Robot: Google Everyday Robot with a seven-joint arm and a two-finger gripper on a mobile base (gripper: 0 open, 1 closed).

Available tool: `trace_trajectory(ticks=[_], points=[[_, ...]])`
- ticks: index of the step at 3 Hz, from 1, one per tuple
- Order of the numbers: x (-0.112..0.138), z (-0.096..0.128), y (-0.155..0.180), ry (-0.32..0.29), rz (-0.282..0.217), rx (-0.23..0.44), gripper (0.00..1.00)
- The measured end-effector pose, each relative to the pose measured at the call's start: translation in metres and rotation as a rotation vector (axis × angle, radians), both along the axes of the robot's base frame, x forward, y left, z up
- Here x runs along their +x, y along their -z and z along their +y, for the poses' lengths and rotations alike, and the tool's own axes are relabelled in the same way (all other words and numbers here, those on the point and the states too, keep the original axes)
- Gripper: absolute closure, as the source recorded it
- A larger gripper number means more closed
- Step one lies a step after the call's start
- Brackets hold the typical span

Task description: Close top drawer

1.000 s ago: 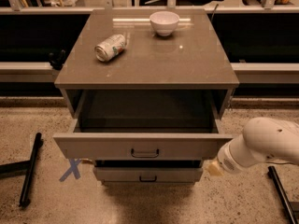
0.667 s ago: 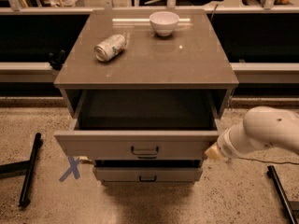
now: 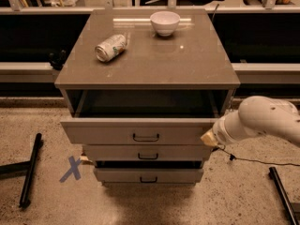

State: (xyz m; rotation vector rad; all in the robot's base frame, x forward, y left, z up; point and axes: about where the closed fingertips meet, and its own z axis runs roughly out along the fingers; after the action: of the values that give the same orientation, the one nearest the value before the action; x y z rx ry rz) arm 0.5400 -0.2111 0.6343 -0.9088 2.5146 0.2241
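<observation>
The top drawer (image 3: 108,132) is the widest grey-beige front of the cabinet, with a small black wire handle (image 3: 146,138) at its centre. It stands partly open, and its dark inside shows under the cabinet top. My white arm (image 3: 262,121) comes in from the right. My gripper (image 3: 209,138) is at the right end of the top drawer's front and touches it or nearly does.
A tipped can (image 3: 111,47) and a white bowl (image 3: 165,22) sit on the cabinet top (image 3: 187,64). Two narrower drawers (image 3: 117,152) (image 3: 117,175) lie below, the lowest sticking out slightly. A blue X (image 3: 72,168) marks the floor at left, beside a black bar (image 3: 30,170). A cable (image 3: 262,162) runs along the floor at right.
The top drawer has slid back into the cabinet and stands less far out. My arm and gripper have moved up and toward the cabinet along with its right end.
</observation>
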Motion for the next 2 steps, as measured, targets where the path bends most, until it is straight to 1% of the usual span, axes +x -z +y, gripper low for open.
trace_trajectory(ticks=[1, 2], points=[[0.0375, 0.0095, -0.0141, 0.012, -0.056, 0.027, 1.00], [0.0372, 0.0096, -0.0141, 0.012, -0.056, 0.027, 1.00]])
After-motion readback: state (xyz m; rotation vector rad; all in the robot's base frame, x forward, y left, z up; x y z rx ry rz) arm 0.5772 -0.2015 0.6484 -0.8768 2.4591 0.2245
